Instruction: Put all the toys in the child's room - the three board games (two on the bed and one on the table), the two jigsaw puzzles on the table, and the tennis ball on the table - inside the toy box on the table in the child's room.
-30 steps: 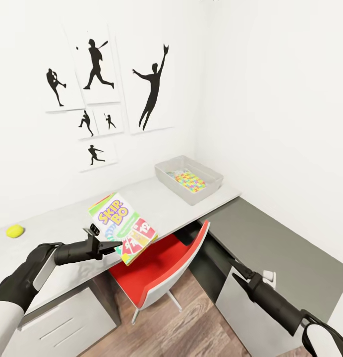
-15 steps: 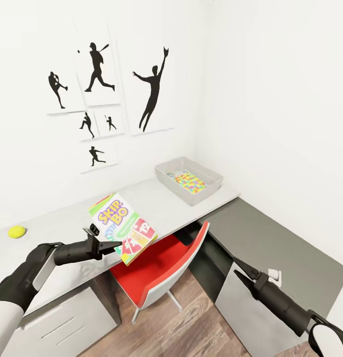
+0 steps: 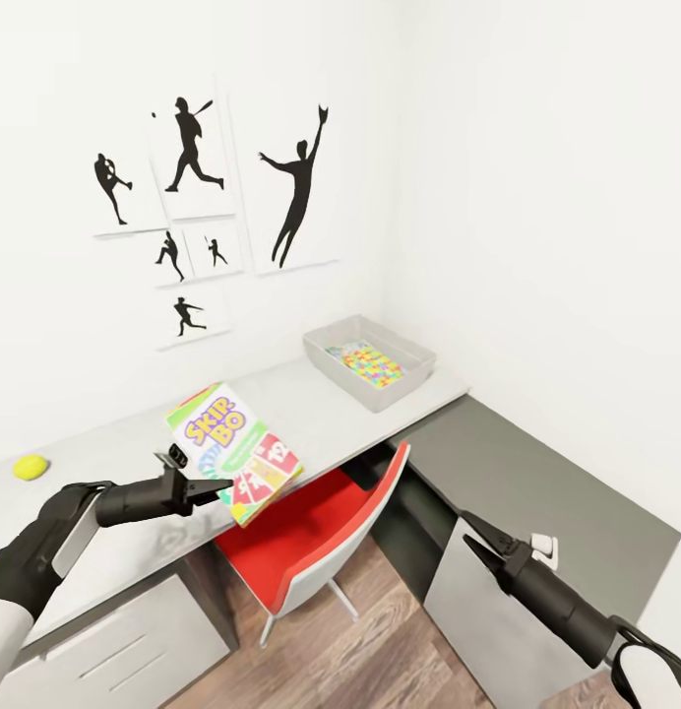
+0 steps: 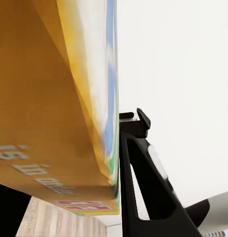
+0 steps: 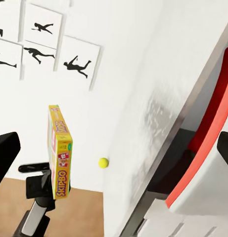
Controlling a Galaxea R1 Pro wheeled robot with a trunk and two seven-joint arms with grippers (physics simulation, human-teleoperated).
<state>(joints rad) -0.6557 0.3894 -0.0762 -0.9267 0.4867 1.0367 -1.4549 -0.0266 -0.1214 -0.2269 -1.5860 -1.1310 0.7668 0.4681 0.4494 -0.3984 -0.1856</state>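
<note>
The SKIP-BO board game (image 3: pixel 232 451) hangs tilted over the front edge of the table (image 3: pixel 311 409), with my left gripper (image 3: pixel 215 487) shut on its lower edge. The left wrist view has the box's orange side (image 4: pixel 54 98) pressed against one black finger (image 4: pixel 143 173). From the right wrist, the box (image 5: pixel 60 153) stands on edge near the tennis ball (image 5: pixel 103 162). The ball (image 3: pixel 30 467) lies at the table's far left. The grey toy box (image 3: pixel 411 374) sits at the table's right end with a jigsaw puzzle (image 3: pixel 371 364) inside. My right gripper (image 3: pixel 475 538) is open and low, beside the chair.
A red chair (image 3: pixel 311 532) is tucked under the table just below the held box. A lower dark grey counter (image 3: pixel 547 473) runs along the right wall, with a white drawer front (image 3: pixel 478 630) under it. White drawers (image 3: pixel 114 650) sit under the table's left part. Baseball silhouettes (image 3: pixel 296 187) hang on the wall.
The whole view has shifted slightly, so the camera moved. My left gripper keeps its hold on the SKIP-BO box, which has drifted a little left. The right arm is about where it was.
</note>
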